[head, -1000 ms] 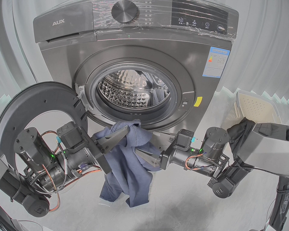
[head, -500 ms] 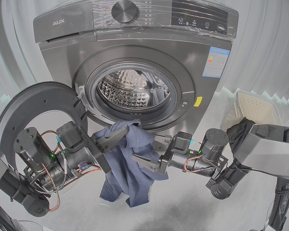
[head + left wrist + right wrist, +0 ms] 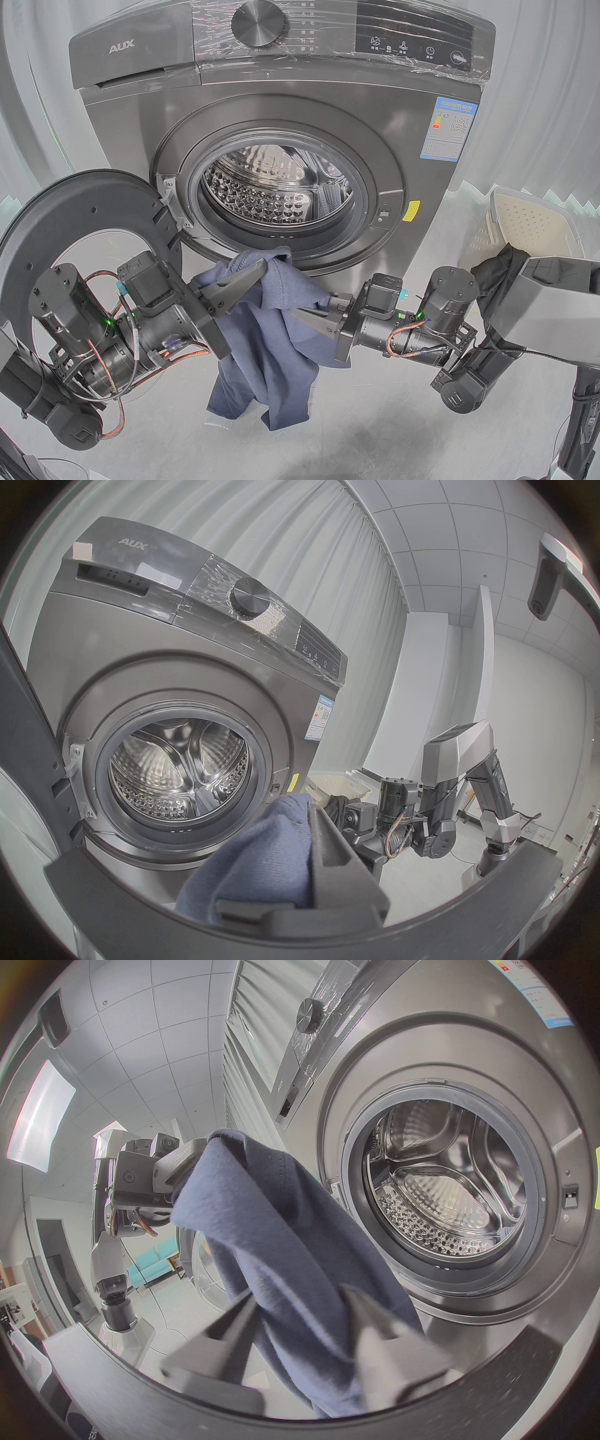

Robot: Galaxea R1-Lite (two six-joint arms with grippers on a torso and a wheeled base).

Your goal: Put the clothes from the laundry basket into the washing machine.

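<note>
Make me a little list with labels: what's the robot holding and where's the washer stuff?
Washer: washing machine, door open
Cloth: blue garment, hanging before the opening
Left pincer: shut on the blue garment's top
Right pincer: open, fingers either side of the blue garment
Basket: laundry basket on the robot's right, dark cloth at its rim

right gripper (image 3: 312,308) rolled at the wrist and lifted a little, its spread fingers (image 3: 387,1354) now on both sides of the blue garment (image 3: 269,350)
</note>
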